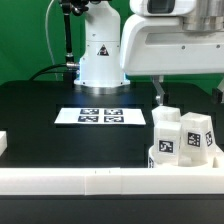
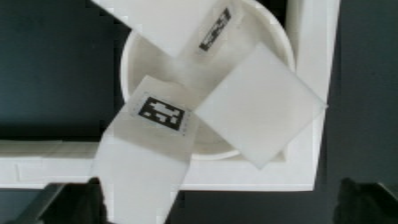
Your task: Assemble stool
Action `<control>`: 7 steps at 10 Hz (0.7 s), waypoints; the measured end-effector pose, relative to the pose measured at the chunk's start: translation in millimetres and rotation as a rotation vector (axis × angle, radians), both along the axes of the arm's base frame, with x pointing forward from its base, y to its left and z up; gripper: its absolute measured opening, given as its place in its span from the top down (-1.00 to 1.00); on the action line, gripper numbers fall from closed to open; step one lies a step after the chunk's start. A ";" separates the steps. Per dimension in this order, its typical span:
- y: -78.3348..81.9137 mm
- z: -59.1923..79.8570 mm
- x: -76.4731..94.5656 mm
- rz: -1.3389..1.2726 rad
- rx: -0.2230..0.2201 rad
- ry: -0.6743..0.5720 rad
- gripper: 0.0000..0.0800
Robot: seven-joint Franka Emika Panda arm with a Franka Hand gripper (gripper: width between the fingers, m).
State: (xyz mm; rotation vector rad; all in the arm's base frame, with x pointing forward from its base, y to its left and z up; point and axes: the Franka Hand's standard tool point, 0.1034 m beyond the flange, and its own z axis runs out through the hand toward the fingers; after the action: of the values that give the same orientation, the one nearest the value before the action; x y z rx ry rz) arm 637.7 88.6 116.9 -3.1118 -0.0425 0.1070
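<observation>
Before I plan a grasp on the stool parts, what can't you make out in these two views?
- Seat: in the exterior view, hidden behind the legs; in the wrist view, its sockets are covered by legs standing upright on it.
- Third leg: wrist view shows two clearly; the rest is cut off by the frame.
- Gripper: fingertips are dark and cropped in the wrist view; in the exterior view it is hard to see.
- Leg tags: too small to read.

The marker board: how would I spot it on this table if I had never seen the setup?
Start at the robot's white base at the back of the black table. Just in front of it lies the marker board, alone in the middle. Unlike the blocky tagged stool legs bunched by the white rail, it is thin, flat and carries several square tags.
</observation>
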 end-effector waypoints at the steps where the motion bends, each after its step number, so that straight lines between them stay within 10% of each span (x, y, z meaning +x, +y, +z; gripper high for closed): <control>1: 5.8 -2.3 1.4 0.023 -0.001 -0.021 -0.62; 4: 33.5 -8.8 0.4 0.168 0.025 -0.043 -0.62; 7: 29.0 -9.1 1.1 0.165 0.023 -0.042 -0.62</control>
State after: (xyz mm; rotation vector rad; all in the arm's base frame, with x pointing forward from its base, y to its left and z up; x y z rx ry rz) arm 638.8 117.6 107.8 -3.0830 -0.2989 0.0441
